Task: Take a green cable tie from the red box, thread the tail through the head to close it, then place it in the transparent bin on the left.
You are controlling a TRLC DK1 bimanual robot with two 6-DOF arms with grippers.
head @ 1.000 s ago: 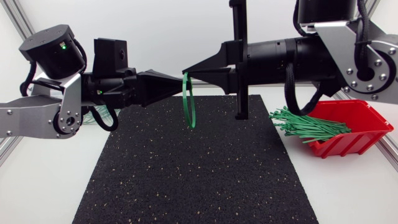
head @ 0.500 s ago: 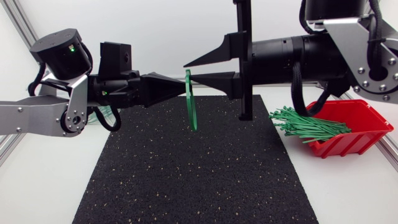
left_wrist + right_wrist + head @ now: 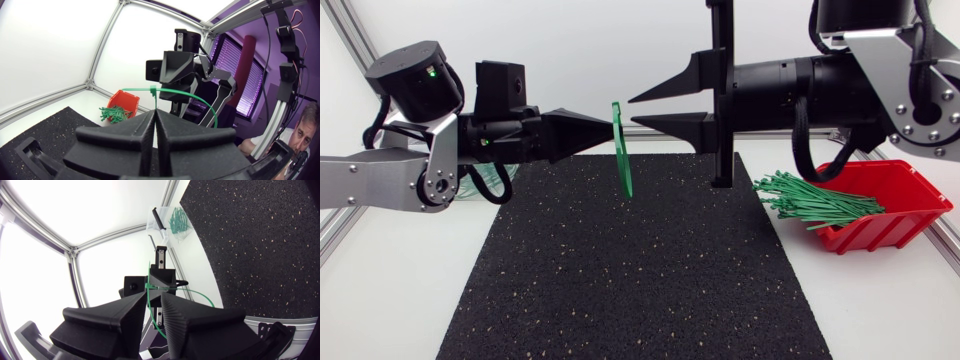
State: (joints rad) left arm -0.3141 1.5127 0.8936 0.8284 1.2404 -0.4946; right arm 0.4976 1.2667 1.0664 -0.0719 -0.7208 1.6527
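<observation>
While L gripper (image 3: 608,133) pinches the looped green cable tie (image 3: 622,160) at its tips, above the black mat (image 3: 620,280), R gripper (image 3: 632,110) sits just beside it, fingers apart, holding nothing; red box (image 3: 900,200) well off to the right.

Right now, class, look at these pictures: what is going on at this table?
The left hand is shut on a looped green cable tie, holding it above the black mat. The right hand is open, close beside the loop. More ties lie in the red box; the loop is not yet in the transparent bin.
</observation>
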